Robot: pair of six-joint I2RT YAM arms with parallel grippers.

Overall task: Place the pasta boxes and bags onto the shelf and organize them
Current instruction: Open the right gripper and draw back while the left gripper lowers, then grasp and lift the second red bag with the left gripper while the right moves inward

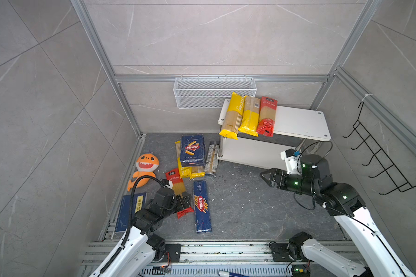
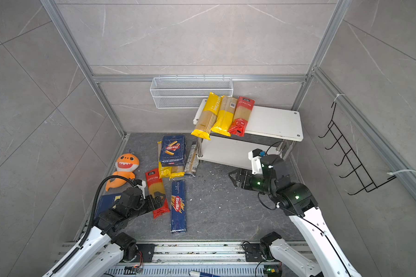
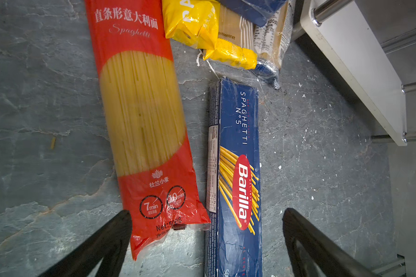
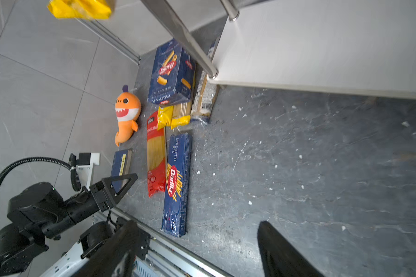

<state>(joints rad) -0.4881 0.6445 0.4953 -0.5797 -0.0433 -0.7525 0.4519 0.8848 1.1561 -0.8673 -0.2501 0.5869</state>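
Our left gripper (image 3: pixel 207 212) holds nothing, its black fingers (image 3: pixel 106 239) spread wide. From its wrist view we see two packs between them, side by side on the grey stone floor (image 3: pixel 46 96): the end of the red-ended clear-film spaghetti bag (image 3: pixel 142 115) and the long narrow dark blue Barilla carton (image 3: pixel 238 167). Our right gripper (image 1: pixel 264 176) is parted and empty beside the white two-tier shelf (image 1: pixel 298 120), well apart from both packs.
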